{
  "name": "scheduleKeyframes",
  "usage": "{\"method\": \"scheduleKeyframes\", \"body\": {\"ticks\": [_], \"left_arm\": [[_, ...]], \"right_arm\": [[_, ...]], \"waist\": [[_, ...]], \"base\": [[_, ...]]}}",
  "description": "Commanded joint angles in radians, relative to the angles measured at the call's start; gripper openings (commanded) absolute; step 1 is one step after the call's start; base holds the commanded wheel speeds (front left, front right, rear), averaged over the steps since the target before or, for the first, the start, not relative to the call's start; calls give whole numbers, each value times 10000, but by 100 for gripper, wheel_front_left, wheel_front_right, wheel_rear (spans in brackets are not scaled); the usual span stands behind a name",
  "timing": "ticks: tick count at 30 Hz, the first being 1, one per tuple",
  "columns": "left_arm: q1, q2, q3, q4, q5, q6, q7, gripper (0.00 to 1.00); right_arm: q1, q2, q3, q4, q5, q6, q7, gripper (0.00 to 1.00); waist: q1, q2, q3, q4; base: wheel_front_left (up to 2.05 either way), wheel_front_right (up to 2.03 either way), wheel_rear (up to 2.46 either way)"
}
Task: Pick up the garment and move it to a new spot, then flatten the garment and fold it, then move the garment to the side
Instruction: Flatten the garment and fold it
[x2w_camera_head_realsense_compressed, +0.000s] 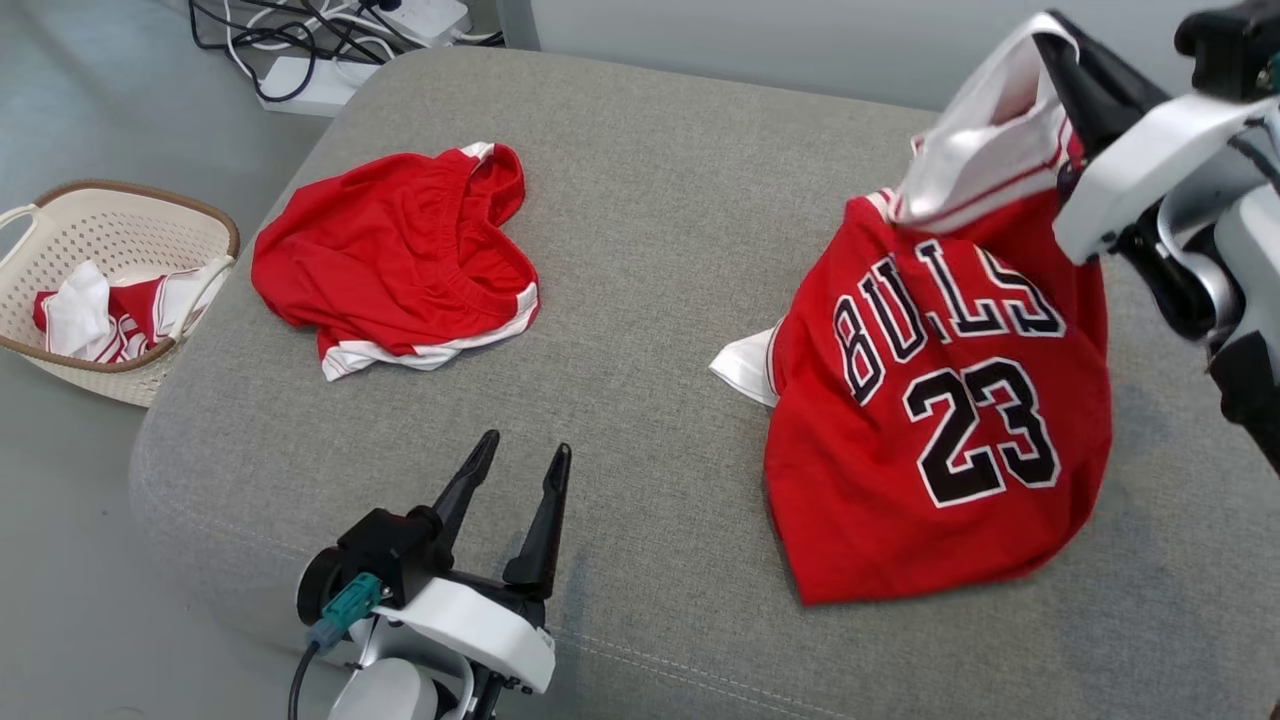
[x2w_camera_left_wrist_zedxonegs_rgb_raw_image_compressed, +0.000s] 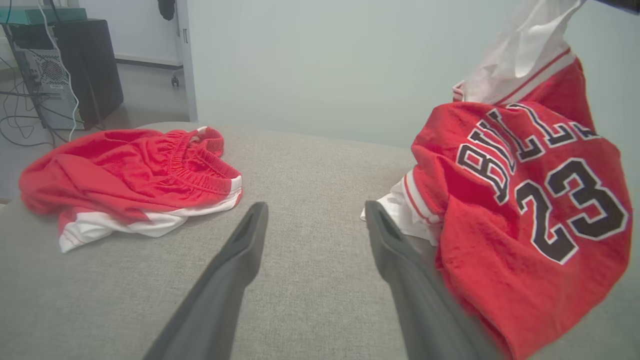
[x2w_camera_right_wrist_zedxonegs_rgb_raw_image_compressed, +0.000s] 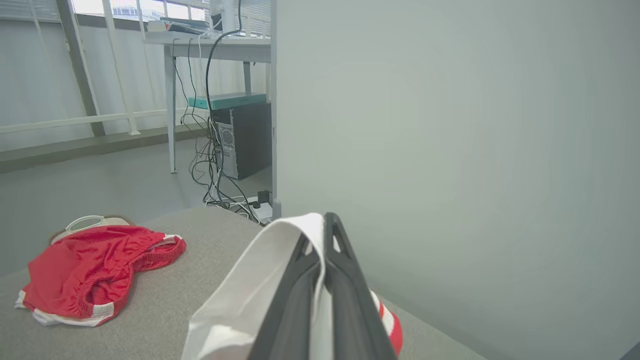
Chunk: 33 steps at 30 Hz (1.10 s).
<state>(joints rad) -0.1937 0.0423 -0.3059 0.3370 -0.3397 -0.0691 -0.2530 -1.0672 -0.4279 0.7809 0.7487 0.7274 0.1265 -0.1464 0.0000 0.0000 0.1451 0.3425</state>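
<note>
- Right gripper (x2w_camera_head_realsense_compressed: 1050, 30): fingers pressed together, clamped on the white sleeve (x2w_camera_head_realsense_compressed: 990, 130) of the jersey (x2w_camera_head_realsense_compressed: 940, 400). It is raised at the far right of the cushion (x2w_camera_head_realsense_compressed: 660, 250).
- In the right wrist view the white band drapes over 1 finger and runs down between the 2. How deep the bite goes cannot be made out.
- The jersey hangs from that 1 pinch. Its long axis runs from the sleeve, high and far, down to the hem, low and nearer the robot. The "23" panel faces the head camera.
- The lower part appears to rest on the cushion. The left wrist view crops the hem, so contact is a judgement.
- Left gripper (x2w_camera_head_realsense_compressed: 527, 445): fingers apart, holding nothing, low over the cushion's front edge. It sits left of the jersey and well apart from it.
- Bare cushion lies to the jersey's left, between it and the red shorts (x2w_camera_head_realsense_compressed: 400, 250). The jersey is probably let go at the right.
- The left gripper is the nearer arm to the loose white corner (x2w_camera_head_realsense_compressed: 745, 370), which points toward it.
- Hidden: the jersey's back and any folds beneath. The right forearm is cut off by the frame edge.
- Off the cushion: basket (x2w_camera_head_realsense_compressed: 110, 230) with red-and-white cloth, its contents unclear; cables (x2w_camera_head_realsense_compressed: 250, 30) on the floor.
</note>
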Motion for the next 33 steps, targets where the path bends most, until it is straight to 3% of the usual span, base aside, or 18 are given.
{"method": "scheduleKeyframes", "body": {"ticks": [1,5,9,20,21,22,23,33], "left_arm": [[-460,79,153,-308,-75,-2,-88,100],[-591,79,-425,-402,-259,-26,-88,100],[-707,79,-912,-400,-370,-50,-88,100],[-1027,79,-1882,-163,-530,-217,-88,100],[-1075,79,-1995,-119,-562,-248,-88,100],[-1136,79,-2107,-88,-586,-277,-88,100],[-1194,79,-2216,-60,-613,-305,-88,100],[-1900,79,-3789,1255,-1311,-527,-88,100]], "right_arm": [[-368,47,-107,-342,-150,42,-143,0],[-1356,-9,-574,-146,-603,42,-13,0],[-1562,-190,-1131,923,-1184,42,190,0],[29,-458,-2022,3507,-1499,42,432,0],[198,-472,-2040,3696,-1494,42,463,24],[345,-484,-2084,3919,-1470,42,538,68],[468,-452,-2104,4102,-1439,42,649,100],[1504,-427,-2687,4889,-1005,42,169,100]], "waist": [[0,0,-83,-56],[0,0,-223,-148],[0,0,-296,-199],[0,0,-127,-504],[0,0,-95,-543],[0,0,-67,-581],[0,0,-44,-635],[0,0,-223,-1399]], "base": [[0,0,0],[0,0,0],[0,0,0],[0,0,0],[0,0,0],[0,0,0],[0,0,0],[0,0,0]]}}
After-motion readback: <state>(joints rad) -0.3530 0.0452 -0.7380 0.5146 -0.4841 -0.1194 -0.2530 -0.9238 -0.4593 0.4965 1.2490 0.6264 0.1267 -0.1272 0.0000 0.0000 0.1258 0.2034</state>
